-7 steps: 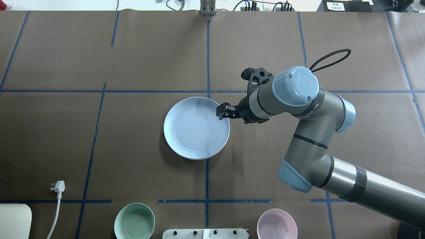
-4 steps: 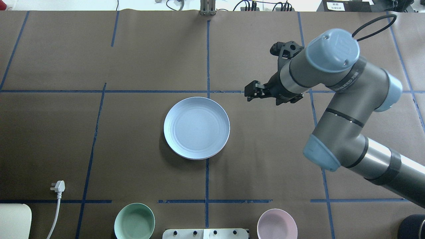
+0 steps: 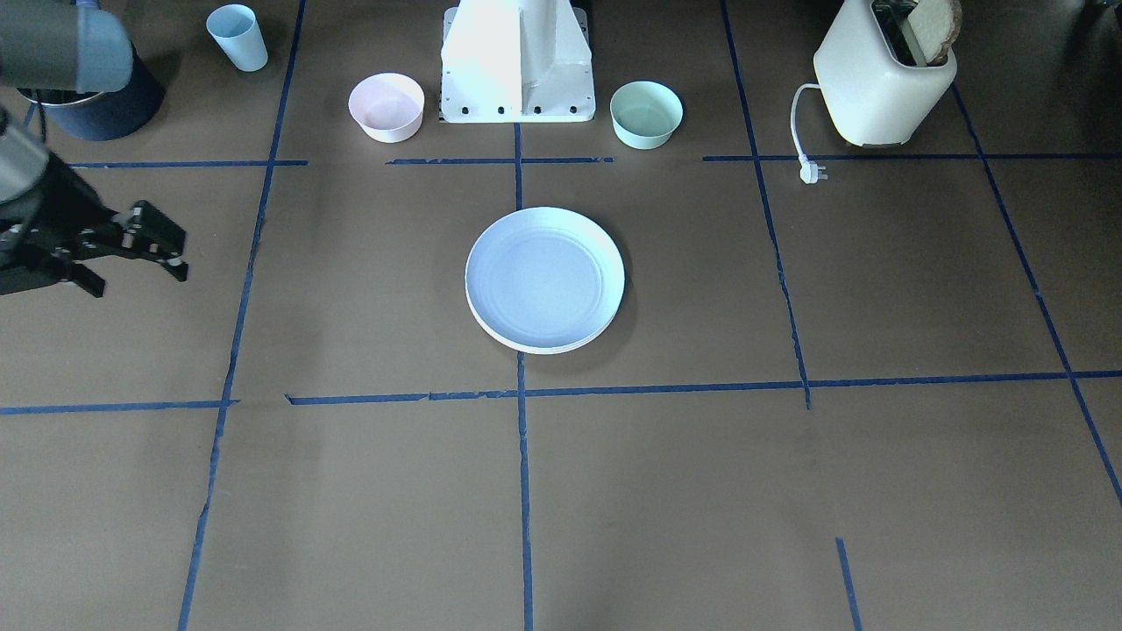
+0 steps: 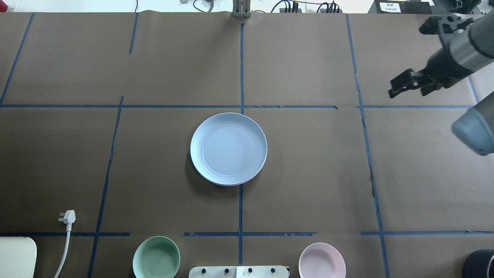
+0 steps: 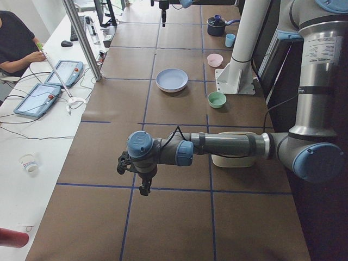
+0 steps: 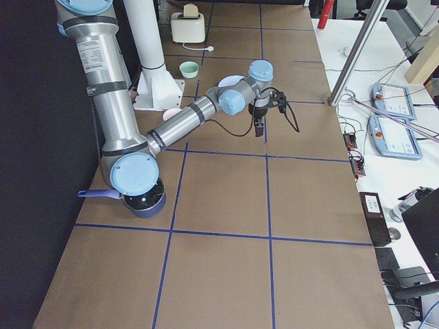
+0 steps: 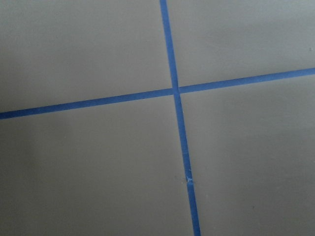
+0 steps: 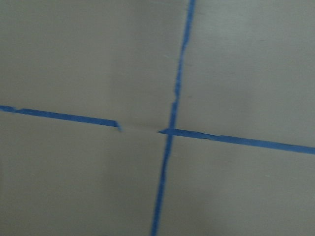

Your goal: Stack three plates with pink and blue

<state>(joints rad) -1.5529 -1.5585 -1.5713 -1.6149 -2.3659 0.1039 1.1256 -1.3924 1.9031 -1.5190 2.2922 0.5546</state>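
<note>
The pale blue plate (image 4: 228,148) lies on top of a stack at the table's centre, also in the front view (image 3: 545,279). The plates under it show only as thin pale rims at the stack's edge (image 3: 543,349); I cannot tell their colours. My right gripper (image 4: 394,89) hangs empty and open above the table, far to the stack's right, and shows at the left edge of the front view (image 3: 175,254). My left gripper (image 5: 142,186) shows only in the exterior left view, high over the table's left end; I cannot tell whether it is open. Both wrist views show only tape lines.
A mint-green bowl (image 4: 156,258) and a pink bowl (image 4: 321,260) stand either side of the robot base (image 3: 517,61). A light blue cup (image 3: 237,37) and a dark pot (image 3: 105,105) stand at the near right. A toaster (image 3: 881,74) with its plug (image 4: 67,217) is at the near left.
My right gripper has pulled away from the blue plate's right rim and swung far to the right and back. The plate stack has not moved.
</note>
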